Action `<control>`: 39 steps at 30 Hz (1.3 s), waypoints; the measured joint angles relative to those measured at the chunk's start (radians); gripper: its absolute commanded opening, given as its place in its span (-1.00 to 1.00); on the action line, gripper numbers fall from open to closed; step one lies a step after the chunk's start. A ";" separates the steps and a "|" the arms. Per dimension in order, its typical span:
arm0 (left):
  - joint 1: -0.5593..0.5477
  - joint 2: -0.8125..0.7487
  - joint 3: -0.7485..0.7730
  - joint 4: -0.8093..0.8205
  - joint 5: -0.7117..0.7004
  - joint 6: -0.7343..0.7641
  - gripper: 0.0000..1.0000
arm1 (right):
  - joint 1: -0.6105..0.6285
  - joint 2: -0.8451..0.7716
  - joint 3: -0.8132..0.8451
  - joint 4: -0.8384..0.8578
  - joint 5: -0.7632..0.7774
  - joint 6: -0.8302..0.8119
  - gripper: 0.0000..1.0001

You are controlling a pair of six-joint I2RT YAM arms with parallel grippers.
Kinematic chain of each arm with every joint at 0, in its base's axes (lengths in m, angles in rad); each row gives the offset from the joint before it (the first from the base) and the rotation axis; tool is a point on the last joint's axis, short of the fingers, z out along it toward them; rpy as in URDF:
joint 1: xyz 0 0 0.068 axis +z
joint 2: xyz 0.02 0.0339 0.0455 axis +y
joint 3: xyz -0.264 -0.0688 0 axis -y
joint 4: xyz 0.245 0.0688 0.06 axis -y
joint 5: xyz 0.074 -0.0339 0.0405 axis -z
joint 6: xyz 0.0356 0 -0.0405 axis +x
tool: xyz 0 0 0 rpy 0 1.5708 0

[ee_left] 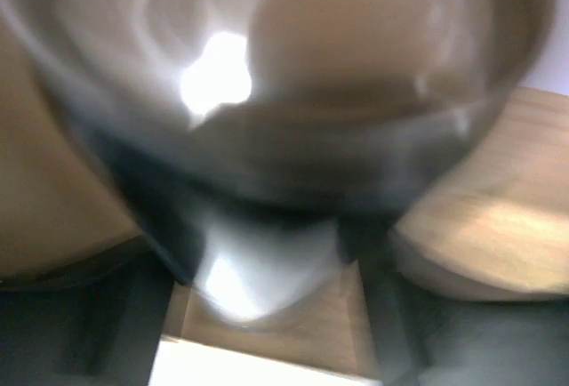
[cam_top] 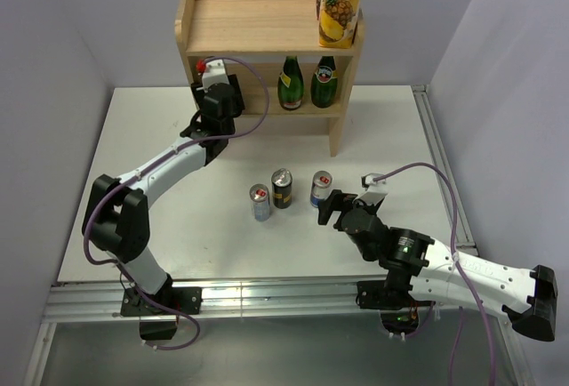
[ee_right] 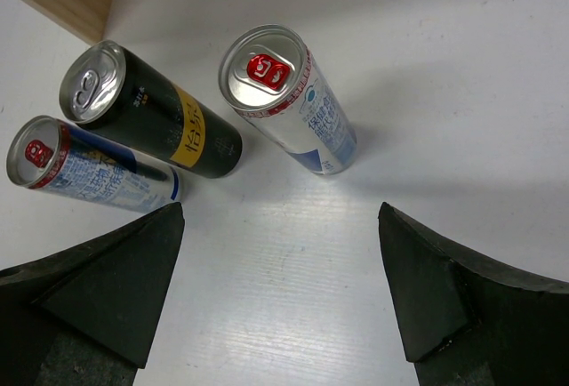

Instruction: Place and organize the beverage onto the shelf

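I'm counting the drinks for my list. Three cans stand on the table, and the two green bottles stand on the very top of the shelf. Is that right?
Not quite. The two green bottles stand on the lower tier of the shelf, not on its top, as the top external view shows. The three cans do stand on the table.

Shelf [cam_top: 258, 26], lower tier: green bottles [cam_top: 291, 84] take the right, left arm [cam_top: 218, 101] blocks the left. Top tier: carton [cam_top: 341, 4] obstructs the right end. Three cans [cam_top: 282, 188] stand close together mid-desk [cam_top: 160, 137], with open surface around them.
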 measured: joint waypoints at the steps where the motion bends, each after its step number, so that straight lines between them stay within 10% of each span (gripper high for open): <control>1: 0.000 0.000 0.000 0.001 0.007 0.004 0.78 | 0.000 0.000 0.000 0.000 0.000 0.000 0.95; 25: -0.031 -0.145 -0.126 0.002 0.016 -0.026 0.99 | 0.002 -0.006 -0.005 0.000 0.000 0.003 0.95; 39: -0.286 -0.607 -0.554 -0.188 -0.078 -0.249 0.99 | 0.002 0.002 -0.005 0.000 -0.001 -0.006 0.95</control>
